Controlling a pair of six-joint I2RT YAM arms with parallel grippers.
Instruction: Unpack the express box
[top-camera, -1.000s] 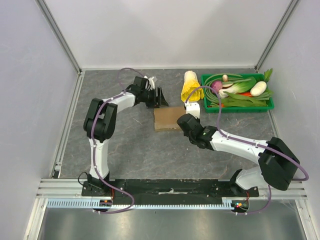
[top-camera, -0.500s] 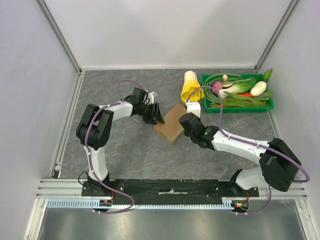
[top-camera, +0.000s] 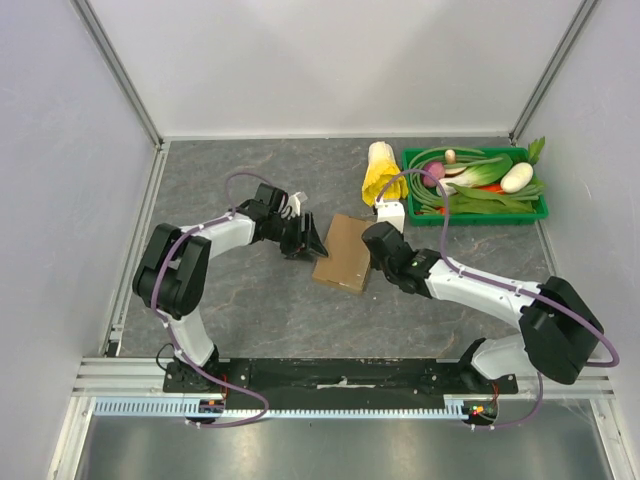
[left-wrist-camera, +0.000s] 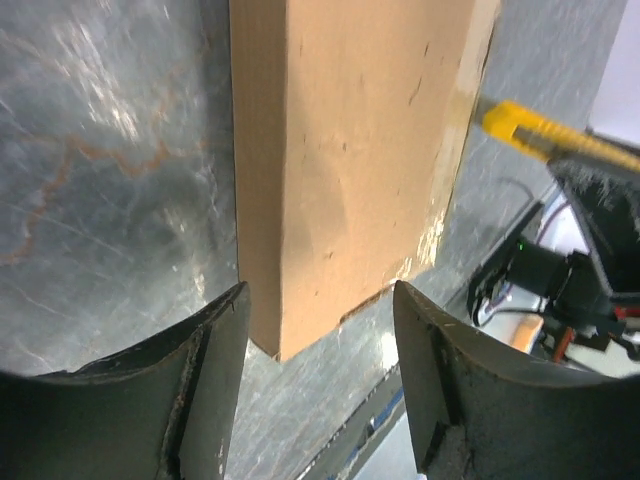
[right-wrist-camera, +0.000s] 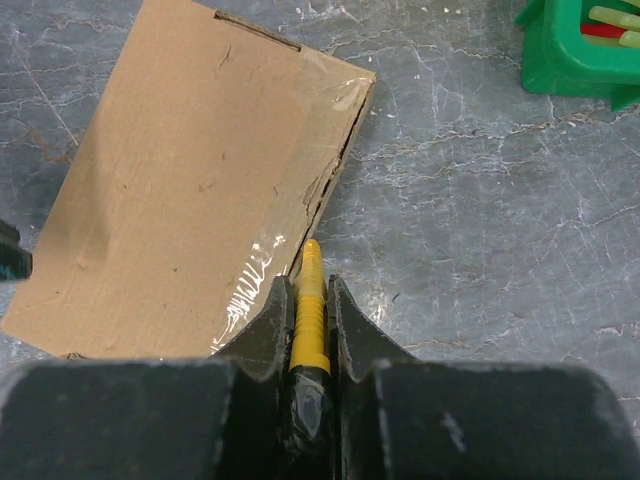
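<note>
Yellow cutter at the express box's taped right edge!
The right jaws clench it, blade indistinct; the left jaws hang released beside the box's left edge.

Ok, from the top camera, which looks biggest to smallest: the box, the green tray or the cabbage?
1. green tray, the biggest by far
2. box
3. cabbage, slimmer and shorter than the box
All three lie on the same table, so nearness hardly matters.

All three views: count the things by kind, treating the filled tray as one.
express box: 1
yellow utility knife: 1
green vegetable tray: 1
yellow leafy vegetable: 1
Total: 4
</note>
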